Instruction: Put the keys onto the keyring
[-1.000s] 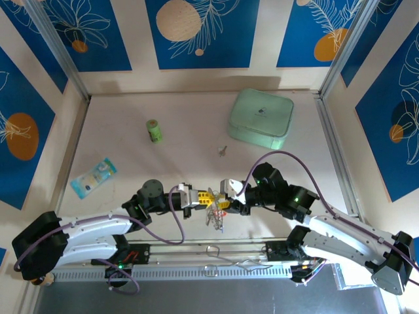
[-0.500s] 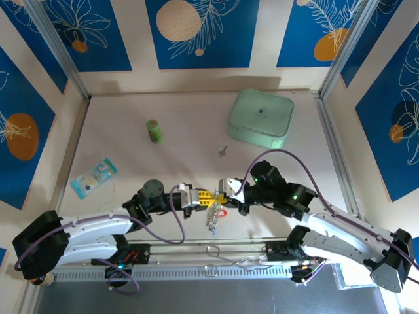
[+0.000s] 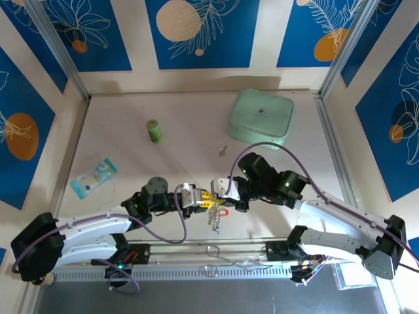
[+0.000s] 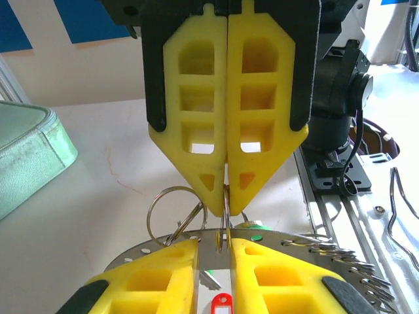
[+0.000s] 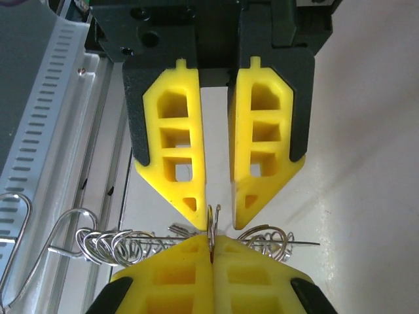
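Low in the top view my two grippers meet tip to tip. The right gripper [image 3: 218, 198] [image 5: 213, 245] is shut on a small split ring [image 5: 213, 226] [image 4: 224, 203]. That ring stands in the gap of my left gripper [image 3: 207, 198] [image 4: 215, 252], whose jaws stand slightly apart and do not pinch it. The keyring [image 4: 141, 252] [image 5: 298, 243], a flat silvery arc with wire loops, hangs just beyond the fingertips. Keys [image 3: 213, 219] dangle under it, among them a red tag [image 4: 221, 306] [image 3: 222, 211]. One loose key [image 3: 222, 151] lies on the table.
A mint-green box [image 3: 260, 118] [image 4: 26, 157] stands at the back right, with a green bottle [image 3: 154, 131] at the back left. A blue packet [image 3: 93, 176] lies at the left. A metal rail [image 3: 216, 252] with wire hooks runs along the near edge.
The right gripper has shut on the small split ring and its arm has shifted left. The left jaws, shut before, have parted a little. The hanging keys have moved slightly left.
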Robot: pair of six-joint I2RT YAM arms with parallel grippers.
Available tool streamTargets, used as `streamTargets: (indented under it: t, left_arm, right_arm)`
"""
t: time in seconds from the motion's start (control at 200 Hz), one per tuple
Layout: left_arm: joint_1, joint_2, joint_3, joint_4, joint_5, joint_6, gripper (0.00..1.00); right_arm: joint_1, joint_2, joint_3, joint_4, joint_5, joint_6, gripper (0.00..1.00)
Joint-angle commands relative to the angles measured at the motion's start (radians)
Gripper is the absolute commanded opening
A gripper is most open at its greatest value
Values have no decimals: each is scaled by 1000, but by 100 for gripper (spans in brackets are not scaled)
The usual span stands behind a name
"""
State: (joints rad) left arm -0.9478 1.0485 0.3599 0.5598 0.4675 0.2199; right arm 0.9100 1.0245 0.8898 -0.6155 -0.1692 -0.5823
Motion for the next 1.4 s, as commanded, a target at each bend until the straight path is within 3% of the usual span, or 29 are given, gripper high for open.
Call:
streamTargets:
  t: [0.0, 0.16, 0.3, 0.39, 0.54, 0.665, 1.0, 1.395]
  left_arm:
    - [-5, -2, 36, 3, -1, 22, 19]
    - [-6, -17, 26, 16, -1, 11, 17]
    - [-5, -27, 0, 77, 1, -12, 0]
    - [-5, -25, -22, 137, 5, -34, 0]
    - [-5, -20, -48, 192, 12, -60, 0]
    - [-5, -12, -68, 250, 18, -79, 0]
    - [-5, 34, -111, 421, 38, -124, 0]
    - [-5, 107, -102, 503, 82, -142, 0]
  right_arm:
    - [27, 31, 66, -67, 12, -51, 0]
    - [51, 59, 89, -79, 60, -63, 0]
    - [58, 57, 84, -58, 37, -46, 0]
    - [49, 33, 44, -7, 12, -15, 0]
    - [0, -56, -58, 147, -106, 90, 29]
    - [-62, -114, -126, 247, -214, 175, 35]
    - [-130, -256, -249, 339, -282, 240, 34]
    - [-129, -213, -240, 319, -278, 226, 31]
